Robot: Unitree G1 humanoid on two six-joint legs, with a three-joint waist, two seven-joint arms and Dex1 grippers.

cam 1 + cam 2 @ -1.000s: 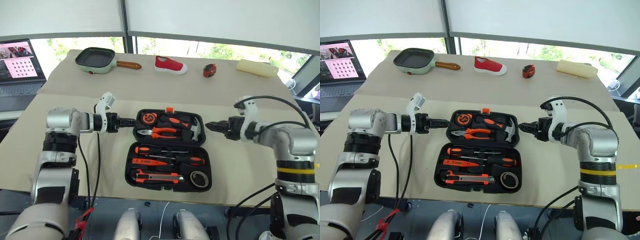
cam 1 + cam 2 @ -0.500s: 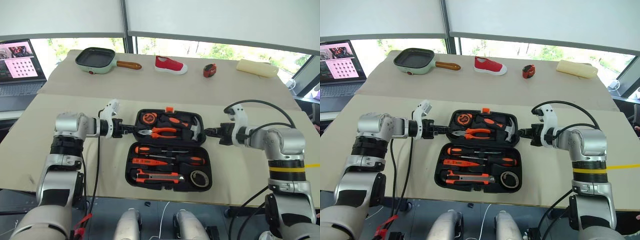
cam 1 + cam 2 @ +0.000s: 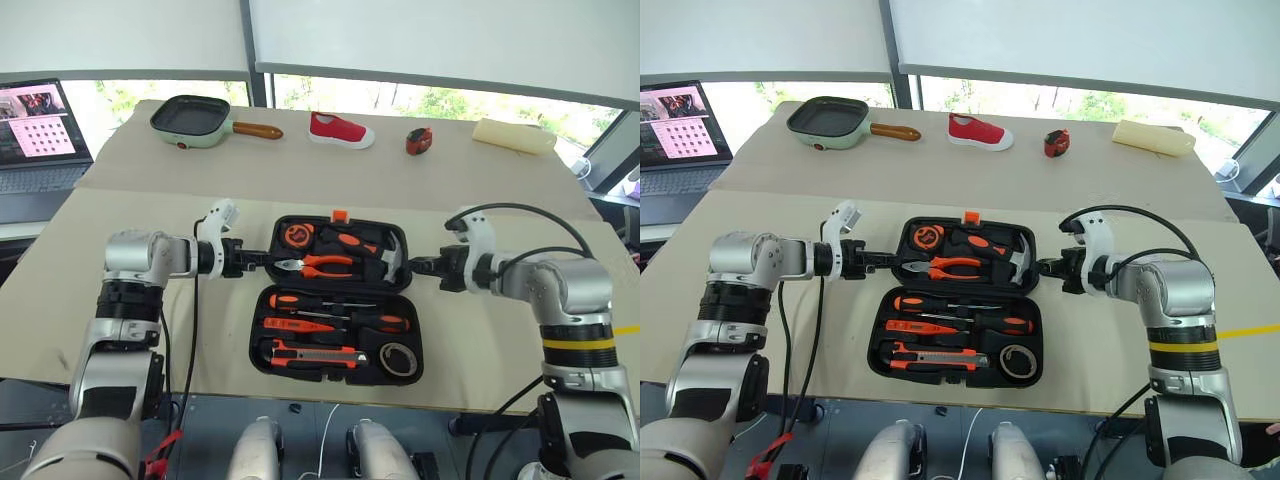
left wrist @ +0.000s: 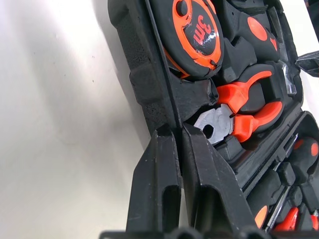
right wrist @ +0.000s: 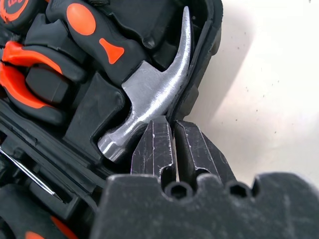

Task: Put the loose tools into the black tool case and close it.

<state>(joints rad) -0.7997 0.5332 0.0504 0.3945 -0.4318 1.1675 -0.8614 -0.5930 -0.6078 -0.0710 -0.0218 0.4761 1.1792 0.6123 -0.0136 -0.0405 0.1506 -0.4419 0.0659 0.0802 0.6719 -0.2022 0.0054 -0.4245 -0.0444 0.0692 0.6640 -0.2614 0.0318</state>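
The tools [image 3: 335,325] all sit in the open case [image 3: 262,335], so packing looks done. My left gripper [image 3: 262,258] is pinched on the far half's rim at 9 o'clock, my right gripper [image 3: 413,265] likewise at 3; only closing remains.

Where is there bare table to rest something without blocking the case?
The wide strip between the black tool case and the far row, green pan to red shoe, lies bare. So does the table outside each arm. Both case ends are crowded: left pincer, right pincer.

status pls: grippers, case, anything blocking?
Left gripper and right gripper shut on the far half's side edges. Black tool case open, tools seated. Nothing blocking.
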